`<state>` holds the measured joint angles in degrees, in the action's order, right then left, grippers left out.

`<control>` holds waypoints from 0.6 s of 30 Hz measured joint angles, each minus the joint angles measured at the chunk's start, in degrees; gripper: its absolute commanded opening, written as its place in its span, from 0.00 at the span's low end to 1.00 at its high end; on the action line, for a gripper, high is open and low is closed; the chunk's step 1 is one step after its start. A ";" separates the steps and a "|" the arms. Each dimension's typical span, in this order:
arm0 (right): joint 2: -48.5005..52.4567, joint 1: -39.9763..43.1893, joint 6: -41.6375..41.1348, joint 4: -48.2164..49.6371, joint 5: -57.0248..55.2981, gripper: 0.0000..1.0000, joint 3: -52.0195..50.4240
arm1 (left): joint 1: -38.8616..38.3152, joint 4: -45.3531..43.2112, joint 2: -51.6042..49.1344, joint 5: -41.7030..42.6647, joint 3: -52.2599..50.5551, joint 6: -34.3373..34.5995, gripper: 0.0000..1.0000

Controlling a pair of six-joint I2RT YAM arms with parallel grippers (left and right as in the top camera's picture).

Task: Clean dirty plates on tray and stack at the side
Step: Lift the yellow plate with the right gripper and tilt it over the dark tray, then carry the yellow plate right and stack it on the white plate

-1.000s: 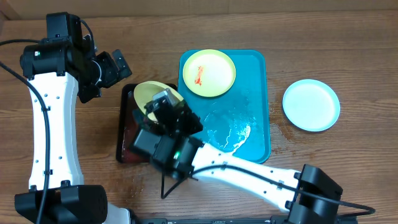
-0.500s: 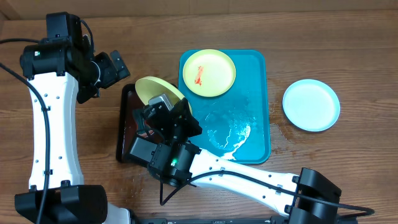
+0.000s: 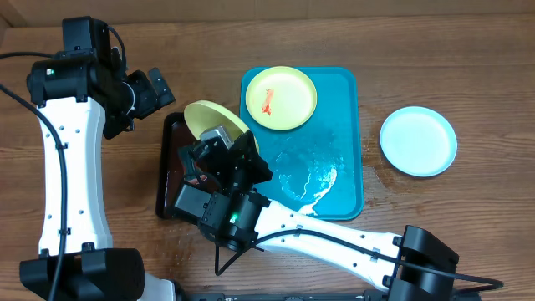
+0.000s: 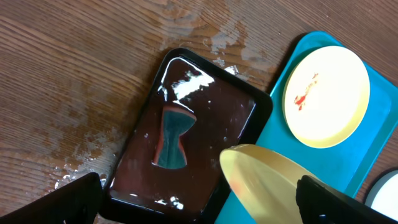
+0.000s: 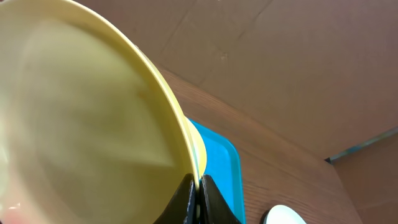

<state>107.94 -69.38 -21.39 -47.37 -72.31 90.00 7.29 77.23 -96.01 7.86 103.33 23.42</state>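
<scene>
My right gripper (image 5: 196,190) is shut on the rim of a yellow-green plate (image 3: 213,119) and holds it tilted on edge above the black tray (image 3: 171,167). The plate fills the right wrist view (image 5: 93,124) and shows in the left wrist view (image 4: 273,180). A second yellow-green plate (image 3: 280,98) with a red-orange smear lies flat at the far end of the turquoise tray (image 3: 347,167), also in the left wrist view (image 4: 326,96). A light-blue plate (image 3: 418,140) lies on the table to the right of the tray. My left gripper (image 4: 199,202) is open and empty above the black tray (image 4: 205,124).
The black tray holds dark liquid and a teal-and-red sponge (image 4: 172,137). The turquoise tray has water streaks on its near half (image 3: 313,180). Wet patches mark the wood beside the black tray (image 4: 81,165).
My right gripper has kept the yellow-green plate above the black tray and tilted it a little more on edge. The left arm has not moved.
</scene>
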 measured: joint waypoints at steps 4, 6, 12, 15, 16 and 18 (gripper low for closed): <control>0.00 0.02 -0.04 0.00 -0.26 0.04 0.00 | 0.00 0.00 0.00 0.02 0.00 0.00 1.00; 0.00 0.04 -0.07 0.02 -0.52 0.04 0.00 | 0.00 0.00 0.00 0.00 0.00 0.00 1.00; 0.00 3.52 -4.11 0.26 6.58 0.04 0.00 | 0.00 0.00 0.00 0.02 0.00 0.00 1.00; 0.00 9.68 -5.44 -1.01 21.31 0.04 0.57 | 0.00 -0.02 0.00 0.00 0.00 0.00 1.00; 0.00 12.26 -5.66 -1.92 27.06 0.04 1.11 | 0.00 -0.02 0.00 -0.04 0.00 0.00 1.00; 0.00 18.80 -6.12 -4.52 40.48 0.04 3.08 | 0.00 -0.02 0.00 -0.17 0.00 0.00 1.00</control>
<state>107.94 -50.59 -27.51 -51.90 -31.83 93.08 7.29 77.21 -96.01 7.68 103.33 23.42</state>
